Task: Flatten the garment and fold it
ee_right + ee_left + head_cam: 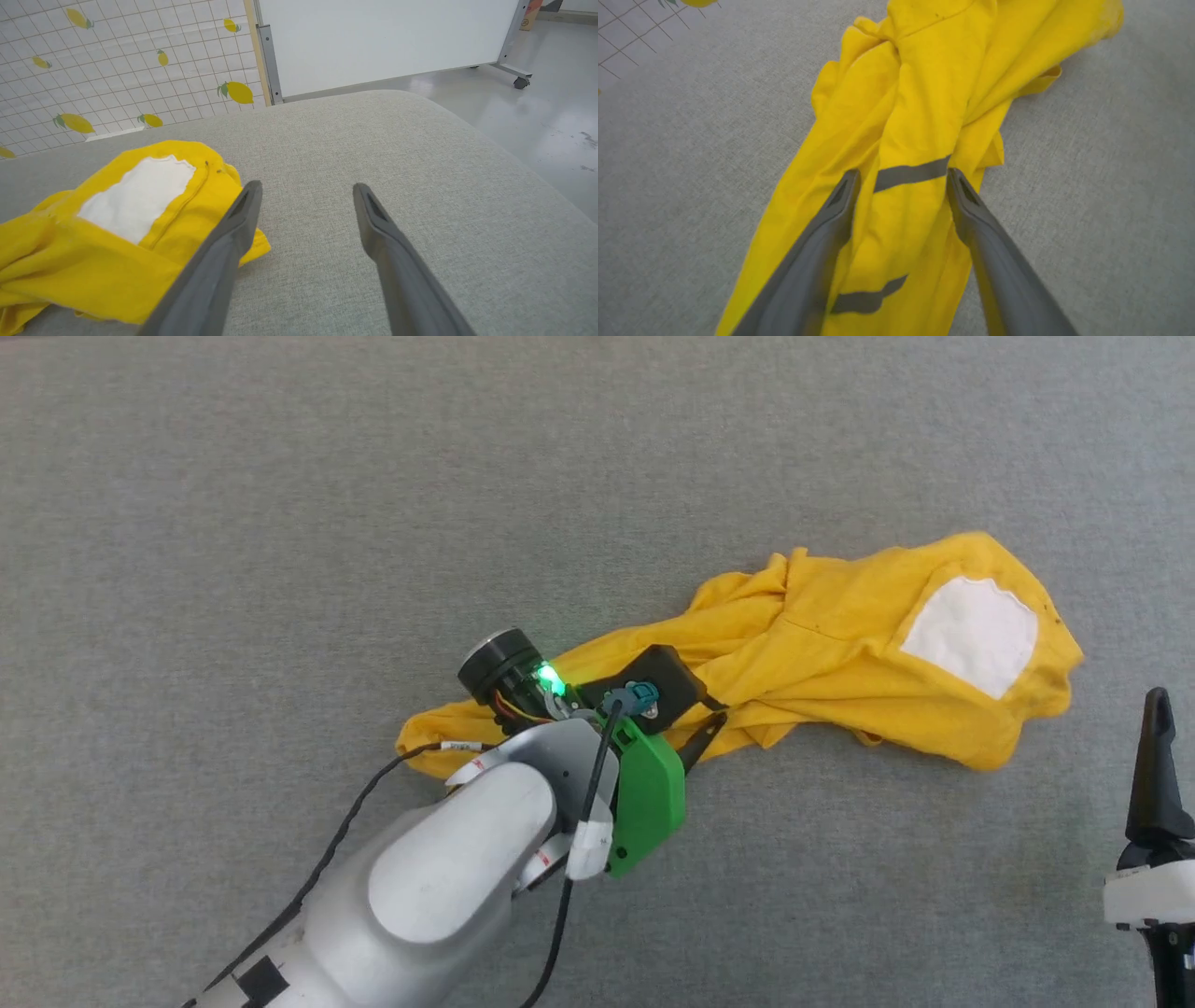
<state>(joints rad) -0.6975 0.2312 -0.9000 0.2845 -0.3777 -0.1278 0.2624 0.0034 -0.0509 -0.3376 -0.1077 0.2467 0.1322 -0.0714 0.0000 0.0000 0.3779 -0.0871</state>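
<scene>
left hand [901,175] is down over the garment [924,93], fingers [822,242] spread wide, a bunched length of yellow cloth lying between them, nothing pinched. a grey stripe [910,173] on the cloth runs from one fingertip to the other. beyond the tips the shirt twists and fans out across the grey table [1101,196]. right hand [306,186] hovers wide open and empty above the table, with the shirt's white patch [135,196] just off to its left.

Crumpled yellow garment [840,644] on grey surface [373,523], left claw [700,723] over it, right claw [1158,756] apart
</scene>
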